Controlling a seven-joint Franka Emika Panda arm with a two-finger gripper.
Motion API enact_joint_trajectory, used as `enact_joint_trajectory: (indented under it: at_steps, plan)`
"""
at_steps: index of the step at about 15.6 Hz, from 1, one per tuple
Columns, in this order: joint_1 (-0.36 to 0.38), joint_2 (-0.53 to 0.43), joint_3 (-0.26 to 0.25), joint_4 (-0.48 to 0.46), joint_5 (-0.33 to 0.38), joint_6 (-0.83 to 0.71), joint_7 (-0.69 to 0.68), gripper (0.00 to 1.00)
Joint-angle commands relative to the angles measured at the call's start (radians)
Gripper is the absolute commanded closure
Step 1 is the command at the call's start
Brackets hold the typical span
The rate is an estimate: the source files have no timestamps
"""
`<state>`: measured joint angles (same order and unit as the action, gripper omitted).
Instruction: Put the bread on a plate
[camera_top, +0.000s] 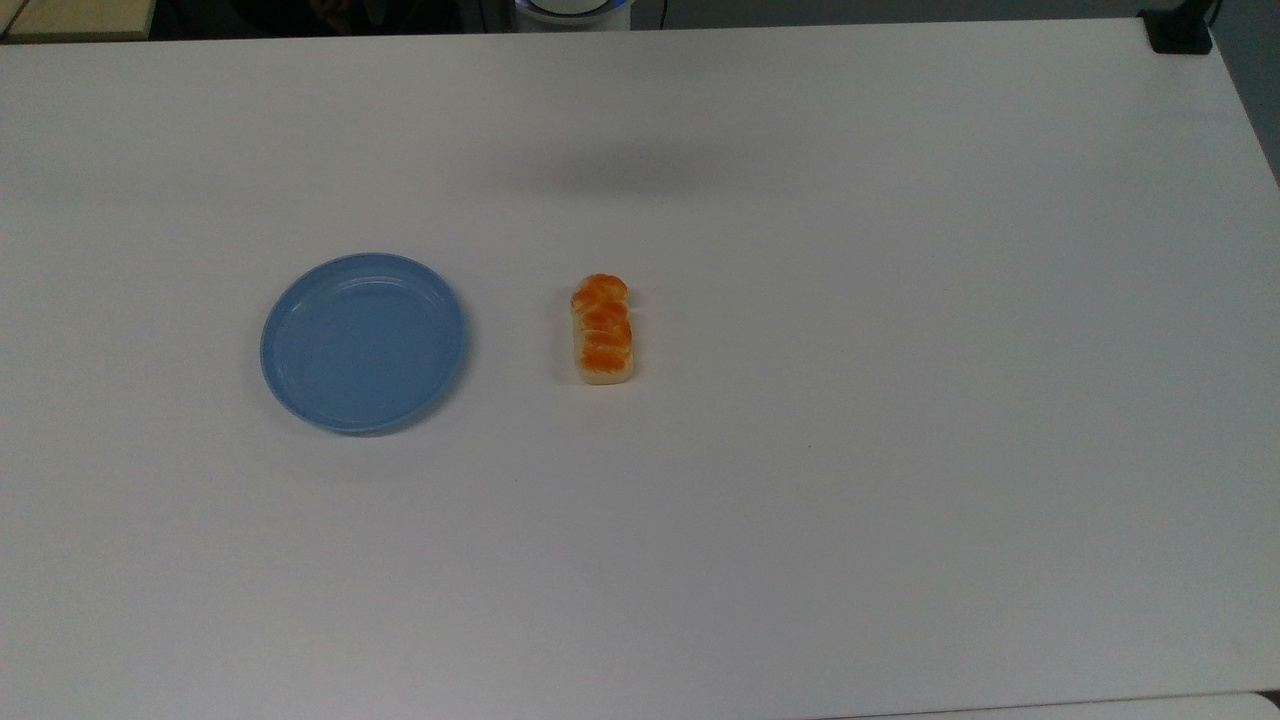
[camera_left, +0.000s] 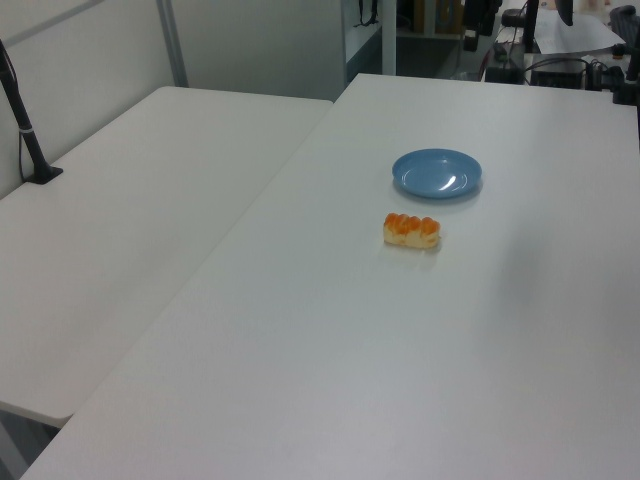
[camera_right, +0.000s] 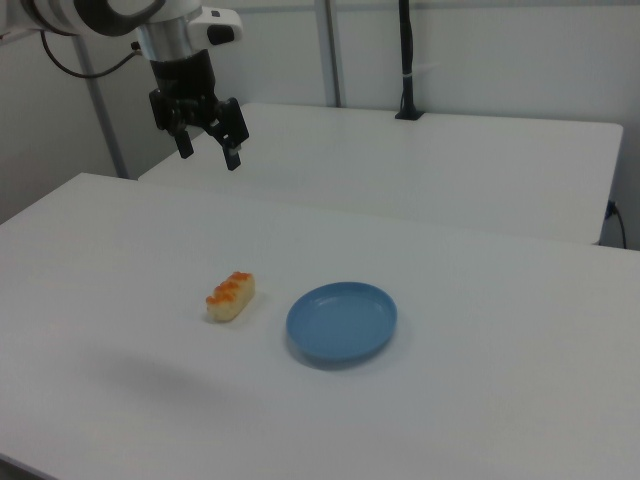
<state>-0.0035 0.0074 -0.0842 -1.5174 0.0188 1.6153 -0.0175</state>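
1. The bread (camera_top: 603, 330) is seen lying flat on the white tabletop (camera_top: 900, 450), its glossy orange-brown top turned up and its pale cream sides showing below.
2. In the top view the loaf is laid with its long axis running from the top of the picture to the bottom, near the middle of the tabletop.
3. The plate (camera_top: 363, 343), round and light blue with a shallow raised rim, is set on the tabletop to the top view's left of the bread; the two are near each other but apart, with bare tabletop between them.
4. Nothing is carried on the plate.
5. In the left view the bread (camera_left: 412, 230) is shown nearer the camera than the plate (camera_left: 436, 172); in the right view the bread (camera_right: 231, 296) is placed to the right view's left of the plate (camera_right: 342, 322).
6. The gripper (camera_right: 208, 150) is held high above the tabletop in the right view, well apart from the bread and plate, towards the right view's upper left.
7. Its two dark fingers are spread, pointing downward, and nothing is held between them.
8. A faint shadow is cast on the tabletop beyond the bread in the top view.
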Motion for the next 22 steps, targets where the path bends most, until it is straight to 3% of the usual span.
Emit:
enact_joint_trajectory:
  at_steps: [1,14,22]
  plan:
    - [0.005,-0.009,-0.005,-0.023,0.013,0.026,0.063,0.00]
    - [0.010,-0.004,-0.003,-0.032,0.015,0.029,0.031,0.00]
    - [0.013,0.017,0.008,-0.089,0.026,0.064,-0.018,0.00]
